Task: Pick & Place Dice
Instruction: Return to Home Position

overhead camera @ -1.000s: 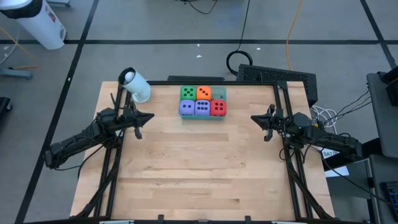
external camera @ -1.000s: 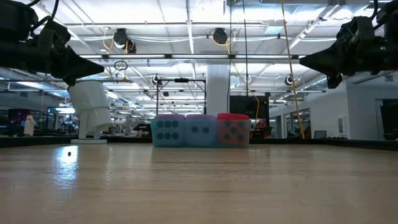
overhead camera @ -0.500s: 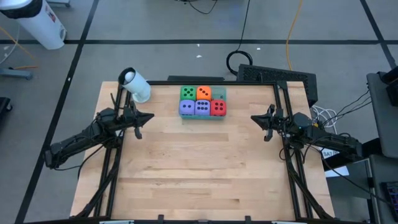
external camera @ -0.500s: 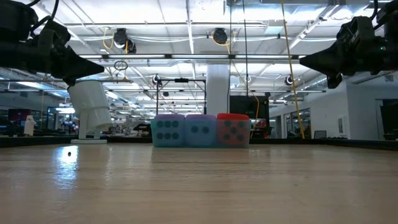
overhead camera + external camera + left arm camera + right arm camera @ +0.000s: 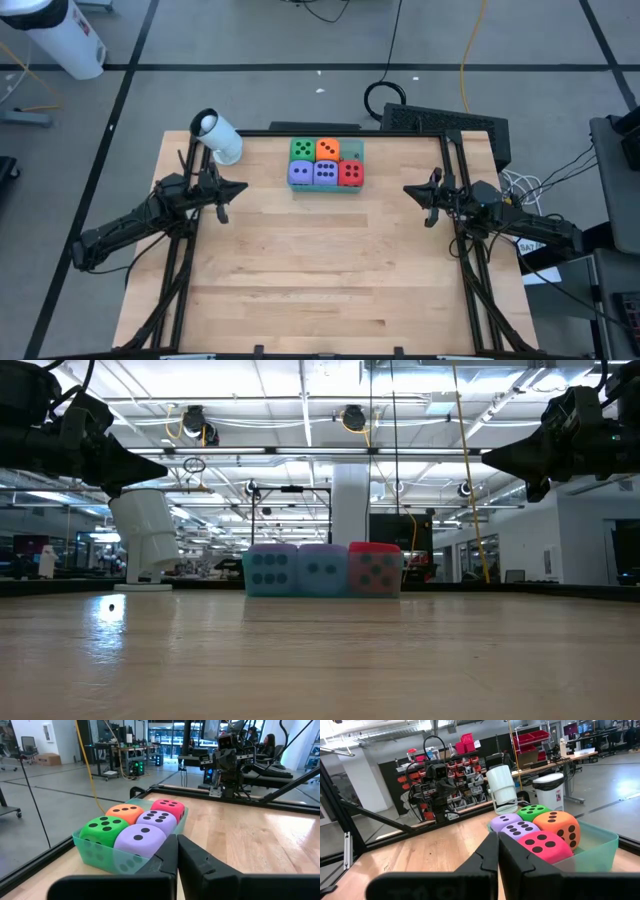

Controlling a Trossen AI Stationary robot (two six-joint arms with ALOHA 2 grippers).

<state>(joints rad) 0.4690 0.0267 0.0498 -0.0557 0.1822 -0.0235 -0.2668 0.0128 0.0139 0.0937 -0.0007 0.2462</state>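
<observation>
All five soft pipped cubes sit packed together in the shallow translucent green tray (image 5: 352, 150) at the far edge of the pale wooden tabletop (image 5: 320, 270). The green die (image 5: 301, 149) and orange die (image 5: 326, 149) are at the back. One purple die (image 5: 299, 173), a second purple die (image 5: 325, 173) and the red die (image 5: 350, 173) are in front. The tray's long side runs across the tabletop.

The left pincer (image 5: 243, 187) hangs off one side and the right pincer (image 5: 407, 189) off the other, each pressed together on nothing. Their tips point inward at each other. The tray lies between them and farther back, about equally near to both.

Bare wood fills the gap between them. A white cylindrical object (image 5: 217, 137) stands just beyond the left pincer. To my eye the sorting looks finished.
</observation>
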